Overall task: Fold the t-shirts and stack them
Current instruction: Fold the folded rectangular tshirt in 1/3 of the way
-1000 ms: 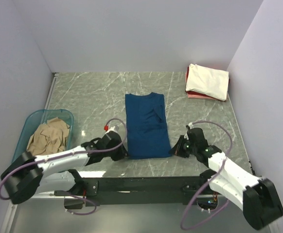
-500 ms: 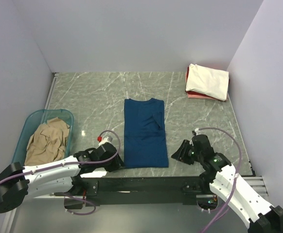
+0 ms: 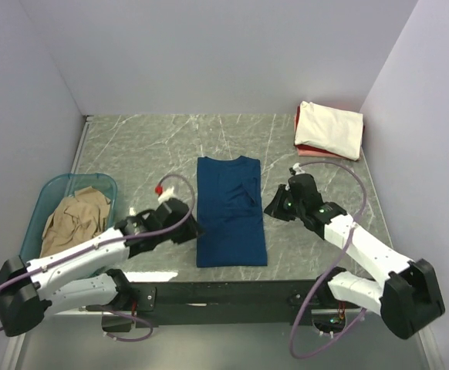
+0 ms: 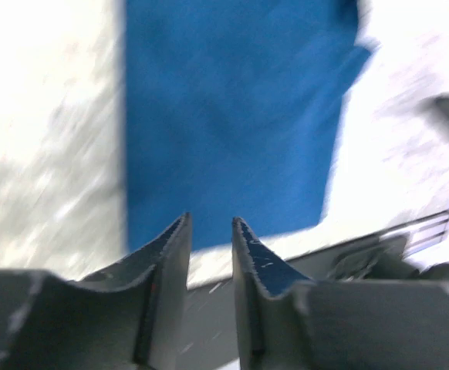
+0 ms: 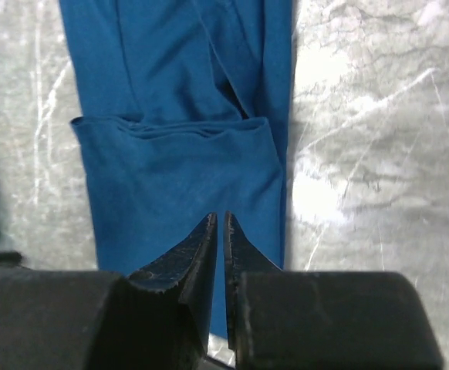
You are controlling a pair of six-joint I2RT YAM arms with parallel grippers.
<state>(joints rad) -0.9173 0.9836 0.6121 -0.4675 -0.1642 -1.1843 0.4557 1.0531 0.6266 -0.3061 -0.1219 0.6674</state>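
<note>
1. The left claw (image 3: 189, 229) hangs low over the table (image 3: 147, 146). Its jaws stand a little apart with nothing between them.
2. The navy t-shirt (image 3: 231, 220) lies just to the right of this claw, folded into a long narrow strip. The claw is level with the strip's lower half and close to its left edge. It does not touch the cloth, though the left wrist view is blurred.
3. In that wrist view the left claw's fingers (image 4: 167, 247) point at the navy cloth, which fills the space ahead of them.
4. The right claw (image 3: 271, 206) sits just right of the same strip, about level with its middle. Its jaws are only a slit apart and grip nothing.
5. From the right wrist, a folded-over flap with a creased edge lies straight ahead of the tips.
6. Far beyond the right claw, in the back corner, a folded cream t-shirt (image 3: 331, 129) rests on a red t-shirt (image 3: 309, 151).
7. Well to the left of the left claw, a crumpled tan t-shirt (image 3: 74, 220) lies inside the teal tub (image 3: 59, 183).
</note>
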